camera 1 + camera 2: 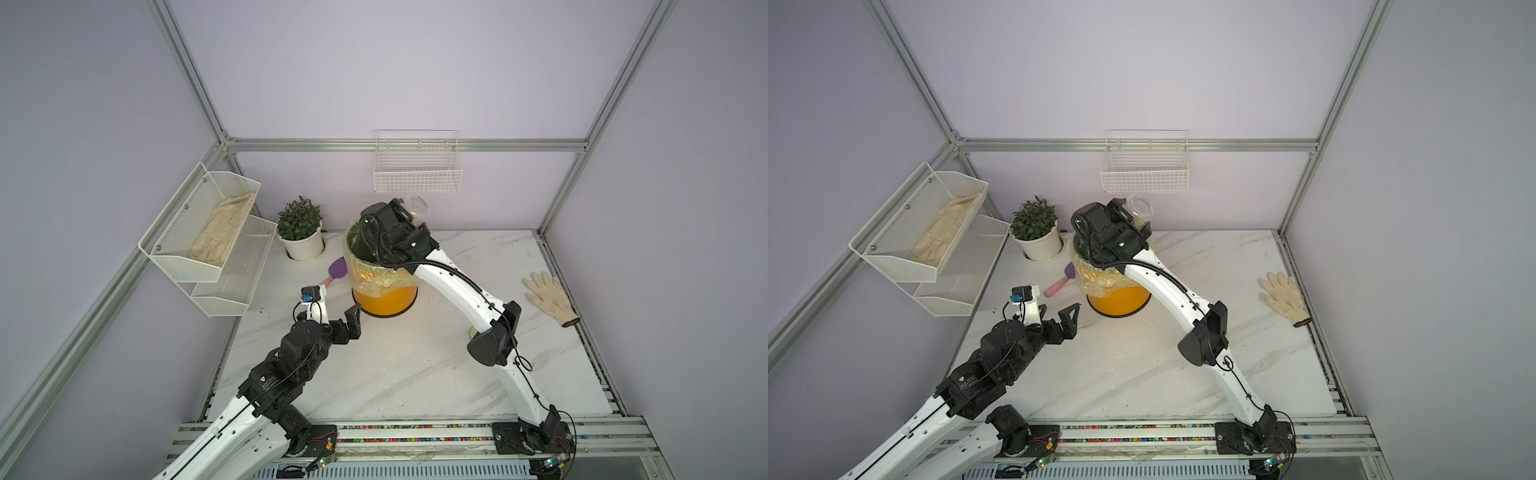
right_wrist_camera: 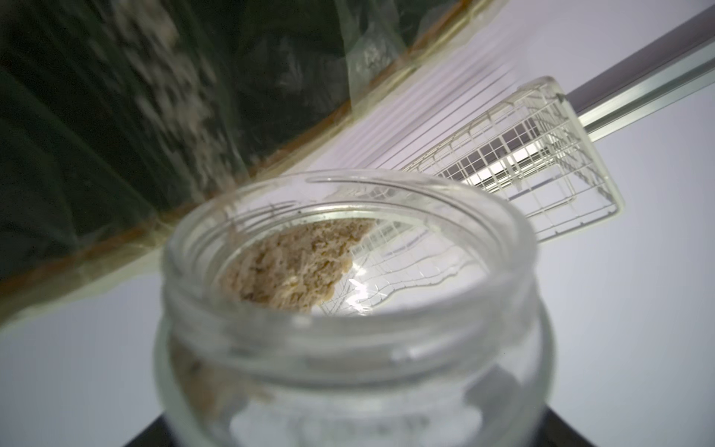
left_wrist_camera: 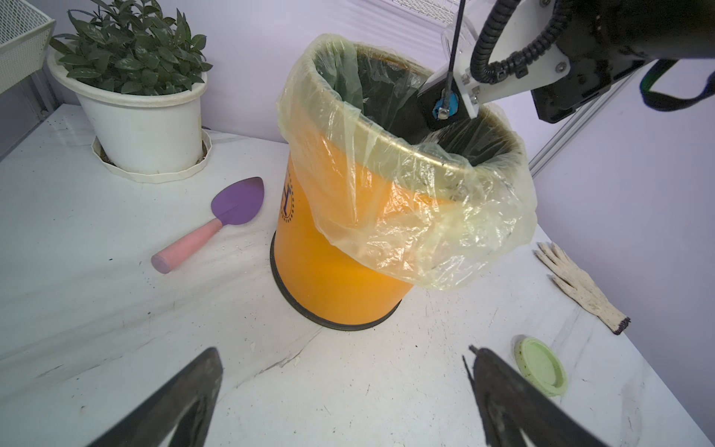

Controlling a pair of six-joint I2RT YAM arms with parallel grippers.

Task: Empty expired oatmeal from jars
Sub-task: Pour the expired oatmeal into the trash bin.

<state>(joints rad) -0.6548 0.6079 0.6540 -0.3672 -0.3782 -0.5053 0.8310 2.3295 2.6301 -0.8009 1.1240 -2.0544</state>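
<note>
My right gripper (image 1: 409, 214) is shut on the clear jar (image 1: 419, 206), which it holds tilted over the far rim of the orange bin (image 1: 384, 301) lined with yellow plastic. In the right wrist view the jar (image 2: 348, 309) has no lid, and pale beige oatmeal (image 2: 294, 263) lies along its lower side. Blurred pale grains streak against the bin's dark inside. The jar hides my right fingers. The pale green lid (image 3: 539, 365) lies flat on the table near my right elbow. My left gripper (image 1: 349, 324) (image 3: 343, 351) hovers open and empty in front of the bin (image 3: 329, 251).
A white plant pot (image 1: 303, 245) stands at the back left, with a purple trowel (image 3: 236, 201) between it and the bin. A cloth glove (image 1: 548, 297) lies at the right edge. A wire basket (image 1: 417, 170) hangs on the back wall, and mesh shelves (image 1: 199, 232) on the left wall.
</note>
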